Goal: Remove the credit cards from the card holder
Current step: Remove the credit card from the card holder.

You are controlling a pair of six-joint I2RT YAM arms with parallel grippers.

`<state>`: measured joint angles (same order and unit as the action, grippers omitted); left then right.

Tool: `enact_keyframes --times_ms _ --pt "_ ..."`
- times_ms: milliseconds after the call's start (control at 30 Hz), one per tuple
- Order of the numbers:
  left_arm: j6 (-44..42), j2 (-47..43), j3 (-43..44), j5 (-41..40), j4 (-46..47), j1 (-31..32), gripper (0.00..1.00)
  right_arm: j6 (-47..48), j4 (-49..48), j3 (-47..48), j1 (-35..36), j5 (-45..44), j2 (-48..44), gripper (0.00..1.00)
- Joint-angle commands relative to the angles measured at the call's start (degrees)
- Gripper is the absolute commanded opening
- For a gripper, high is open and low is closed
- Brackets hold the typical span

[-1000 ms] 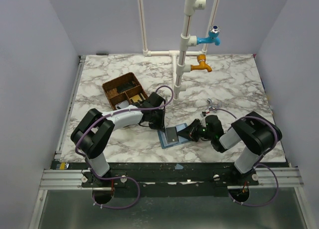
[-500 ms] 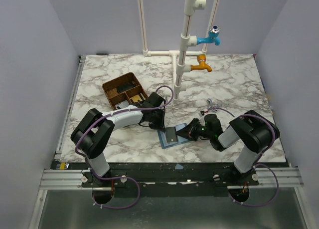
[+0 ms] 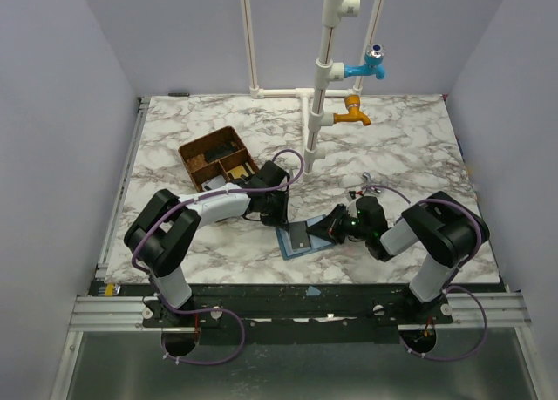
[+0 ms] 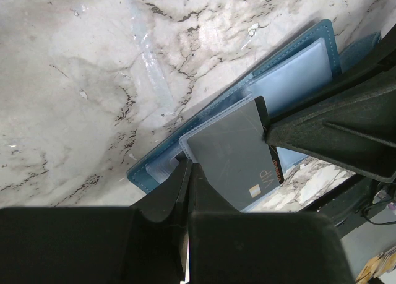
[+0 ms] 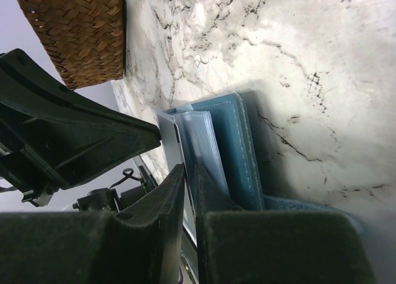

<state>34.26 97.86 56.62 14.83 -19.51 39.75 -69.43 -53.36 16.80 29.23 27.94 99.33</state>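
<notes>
The credit card, grey with "VIP" printed near one corner, lies almost wholly in a clear pocket of the card holder, which is open flat on the marble surface, near its 6 o'clock edge between the two arms. The card looks light, stiff and slick. Its free edge is probably the place to pinch, pulling straight along the pocket so it does not bend or jam. The holder is soft and light and would likely slide along unless it is pinned.

The right gripper comes in from the holder's 3 o'clock. Its jaws are narrowed to a slit, apparently on the card's edge, with a clear sleeve just beside them. The left gripper comes from 11 o'clock, jaws likewise almost closed, seemingly on the holder's near rim.

A brown woven tray sits at the holder's 10 o'clock and a pipe stand at 12. Both are well apart from the holder. The real crowding is the two grippers' jaws, which are close together.
</notes>
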Motion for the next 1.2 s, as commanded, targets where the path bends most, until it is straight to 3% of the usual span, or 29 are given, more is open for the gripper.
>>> enact_keyframes --times_ms 0,233,767,1167 --pt "-1.48 2.34 -0.54 -2.52 -4.11 0.11 0.0 0.7 0.74 0.08 -0.05 0.55 0.98 0.13" --pt "-1.65 2.48 -0.73 -2.81 -4.44 -0.01 0.0 0.78 0.74 -0.1 -0.1 0.1 0.47 0.01" --pt "-2.58 2.96 -1.43 -4.02 -5.26 -0.9 0.0 7.32 15.45 -0.36 -0.23 -9.02 -9.12 0.01" --pt "-2.8 2.78 -1.51 -4.2 -5.45 -1.23 0.0 9.55 19.97 -1.06 -2.08 -9.91 -13.45 0.01"
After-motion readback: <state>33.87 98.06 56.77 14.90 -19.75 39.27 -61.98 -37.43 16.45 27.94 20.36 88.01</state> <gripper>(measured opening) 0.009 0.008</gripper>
